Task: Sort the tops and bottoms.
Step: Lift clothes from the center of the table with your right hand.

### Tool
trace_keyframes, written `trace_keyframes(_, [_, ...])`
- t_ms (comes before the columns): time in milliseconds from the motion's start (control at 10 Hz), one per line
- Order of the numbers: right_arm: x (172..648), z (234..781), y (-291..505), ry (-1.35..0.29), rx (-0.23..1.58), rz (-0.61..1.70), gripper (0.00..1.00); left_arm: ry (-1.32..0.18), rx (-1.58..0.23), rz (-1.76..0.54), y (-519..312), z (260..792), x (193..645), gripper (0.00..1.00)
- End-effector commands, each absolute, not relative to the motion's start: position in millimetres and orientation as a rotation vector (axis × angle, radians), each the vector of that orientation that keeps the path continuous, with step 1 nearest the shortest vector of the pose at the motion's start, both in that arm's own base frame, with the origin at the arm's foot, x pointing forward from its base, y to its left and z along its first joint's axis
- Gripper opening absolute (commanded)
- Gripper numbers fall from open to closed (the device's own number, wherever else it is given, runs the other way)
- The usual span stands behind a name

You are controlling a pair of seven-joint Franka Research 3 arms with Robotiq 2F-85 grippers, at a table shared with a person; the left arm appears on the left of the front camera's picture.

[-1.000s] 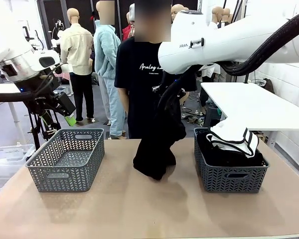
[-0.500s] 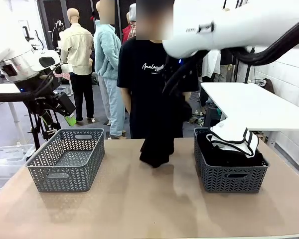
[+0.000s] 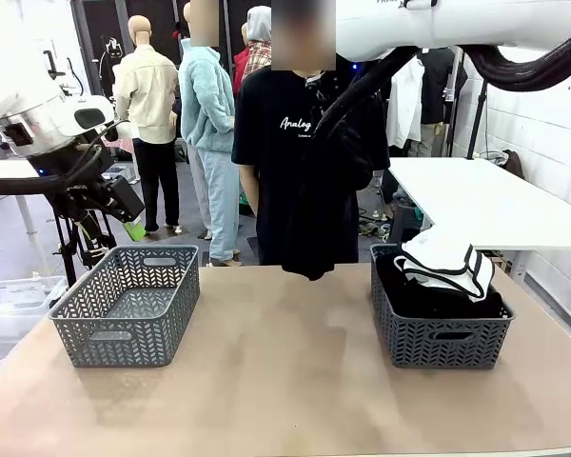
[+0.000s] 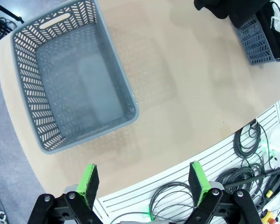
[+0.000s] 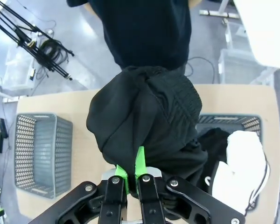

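Right end effector (image 5: 131, 175): pads pinched tight on a fold of a black garment (image 5: 144, 121), ribbed waistband visible, likely a bottom. Garment hangs high above the desk (image 3: 285, 381), its hem just over the far edge, in front of the person (image 3: 300, 162).

Left end effector (image 4: 142, 179): jaws wide, nothing held, hovering above the near desk edge beside the empty left basket (image 3: 128, 303).

Right basket (image 3: 436, 324) holds dark clothing with a white black-trimmed piece (image 3: 444, 264) on top.

Risks, as judged: the grip takes only a small pinch of cloth, so a swing could shake it loose. The dangling hem may snag a basket rim or brush the person. The bunched shape makes a wrong basket choice possible.
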State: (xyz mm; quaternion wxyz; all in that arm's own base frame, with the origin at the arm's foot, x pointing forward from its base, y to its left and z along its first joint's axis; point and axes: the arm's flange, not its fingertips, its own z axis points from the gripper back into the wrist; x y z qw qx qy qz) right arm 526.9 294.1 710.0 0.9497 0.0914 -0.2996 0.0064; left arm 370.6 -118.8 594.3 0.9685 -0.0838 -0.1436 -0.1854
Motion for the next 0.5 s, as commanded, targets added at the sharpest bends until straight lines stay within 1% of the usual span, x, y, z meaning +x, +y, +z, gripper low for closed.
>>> trace_keyframes(0, [525.1, 707.8, 297.6, -0.622, 0.191, 0.042, 0.00, -0.291, -0.176, -0.387, -115.5, 594.1, 370.8, 1.00])
trace_keyframes(200, [526.7, 707.6, 300.3, -0.605, 0.187, 0.065, 0.00, -0.291, -0.176, -0.387, -115.5, 594.1, 370.8, 1.00])
trace_keyframes(400, [523.7, 707.9, 302.2, -0.605, 0.188, 0.032, 0.00, -0.291, -0.176, -0.387, -115.5, 594.1, 370.8, 1.00])
